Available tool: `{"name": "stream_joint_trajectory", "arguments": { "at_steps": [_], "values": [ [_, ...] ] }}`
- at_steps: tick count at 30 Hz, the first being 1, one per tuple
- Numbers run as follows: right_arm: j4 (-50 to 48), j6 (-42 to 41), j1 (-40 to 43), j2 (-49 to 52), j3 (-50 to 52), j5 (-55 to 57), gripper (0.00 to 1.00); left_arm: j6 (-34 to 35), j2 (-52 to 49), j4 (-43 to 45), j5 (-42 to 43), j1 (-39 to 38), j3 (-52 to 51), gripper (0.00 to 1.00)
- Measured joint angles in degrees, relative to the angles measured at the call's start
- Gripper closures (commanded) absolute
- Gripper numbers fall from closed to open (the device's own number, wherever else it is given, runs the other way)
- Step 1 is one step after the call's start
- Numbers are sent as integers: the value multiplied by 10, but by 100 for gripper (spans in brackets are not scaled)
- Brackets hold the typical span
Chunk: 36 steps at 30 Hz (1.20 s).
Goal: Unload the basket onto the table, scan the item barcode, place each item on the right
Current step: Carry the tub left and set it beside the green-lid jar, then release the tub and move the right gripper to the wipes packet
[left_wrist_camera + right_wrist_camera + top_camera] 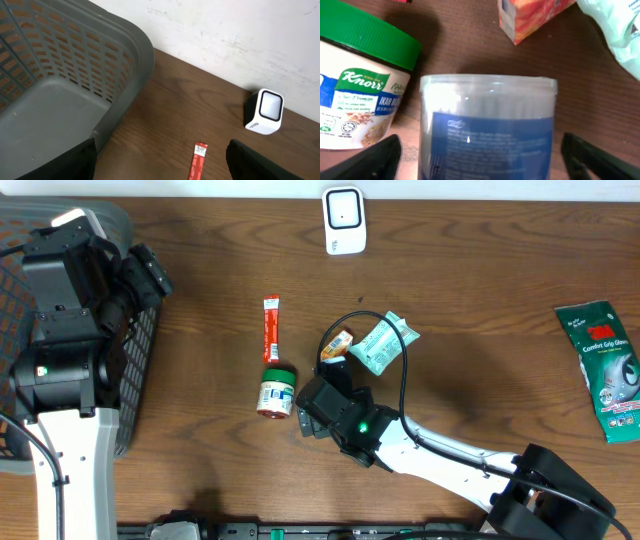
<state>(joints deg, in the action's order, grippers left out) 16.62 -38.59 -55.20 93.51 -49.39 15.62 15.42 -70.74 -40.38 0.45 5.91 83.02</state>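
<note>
Overhead, the right gripper (312, 412) is reaching into the cluster at mid-table, just beside a green-lidded jar (277, 391). A red sachet (270, 328), a small orange box (337, 343) and a pale green packet (384, 343) are lying near, and the scanner (343, 220) is standing well apart at the far edge. The item being sought is hiding under the wrist from up here. The left gripper (150, 275) is hovering at the grey basket (128, 395). From the left wrist, its fingers (65, 162) are standing wide apart with nothing between them. From the right wrist, a clear plastic tub (487, 125) with a blue label is sitting between the two fingers (365, 160), touching or nearly touching the jar. Whether it is standing or lying, I cannot tell. The fingers are spreading wider than the tub and not pinching it, with a sliver of gap showing on the jar side. I am guessing the tub is light, stiff-walled and rather slick. Taking it across the label band below the lid, firmly without crushing, looks wisest, leaving the barcode side uncovered.
</note>
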Motion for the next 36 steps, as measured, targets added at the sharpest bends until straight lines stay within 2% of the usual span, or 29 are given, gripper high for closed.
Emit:
{"name": "stream_joint_trajectory", "arguments": {
  "at_steps": [15, 20, 29, 36],
  "values": [
    [2, 5, 2, 0, -1, -2, 1, 0, 0, 0, 0, 0, 0, 18],
    [43, 30, 21, -12, -25, -23, 1, 0, 0, 0, 0, 0, 0, 18],
    [229, 64, 110, -90, -179, -52, 1, 0, 0, 0, 0, 0, 0, 18],
    [259, 68, 236, -96, -214, -104, 1, 0, 0, 0, 0, 0, 0, 18]
  ]
}}
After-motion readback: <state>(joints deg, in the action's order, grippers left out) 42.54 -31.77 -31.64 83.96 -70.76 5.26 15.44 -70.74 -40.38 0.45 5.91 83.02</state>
